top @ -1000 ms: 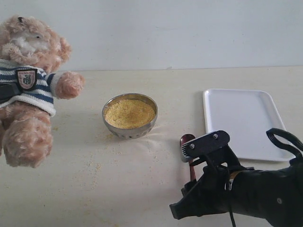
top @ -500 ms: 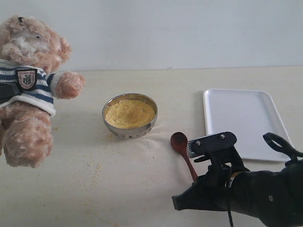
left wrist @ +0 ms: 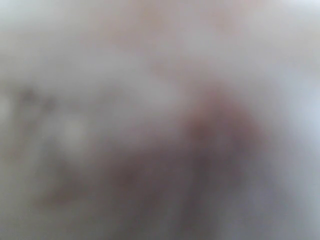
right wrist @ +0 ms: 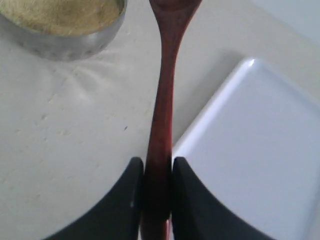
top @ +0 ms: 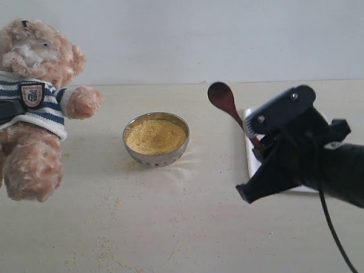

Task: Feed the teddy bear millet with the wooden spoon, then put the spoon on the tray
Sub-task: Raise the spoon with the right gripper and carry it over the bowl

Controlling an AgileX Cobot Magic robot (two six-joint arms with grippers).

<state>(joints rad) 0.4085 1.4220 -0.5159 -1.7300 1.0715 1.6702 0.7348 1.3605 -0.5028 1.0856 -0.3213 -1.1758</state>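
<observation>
The teddy bear [top: 37,108] is upright at the far left. A dark part of my left gripper [top: 8,109] presses into its striped shirt at the picture's edge, and the left wrist view is only a blur of pale fur. Millet [top: 154,135] fills the steel bowl [top: 156,149] at the centre. My right gripper [top: 253,135] [right wrist: 157,162] is shut on the handle of the wooden spoon [top: 222,96] [right wrist: 165,75]. It holds the spoon in the air, empty bowl tilted up to the left, above the left edge of the white tray [top: 252,161] [right wrist: 255,140].
Stray millet grains [top: 111,202] are scattered on the beige table in front of the steel bowl [right wrist: 75,42]. A pale wall runs along the back of the table. My right arm covers much of the tray.
My right gripper shut on the spoon's handle where it lay on the table, then lifted it up and back over the tray's left edge. The bear and bowl have not moved.
</observation>
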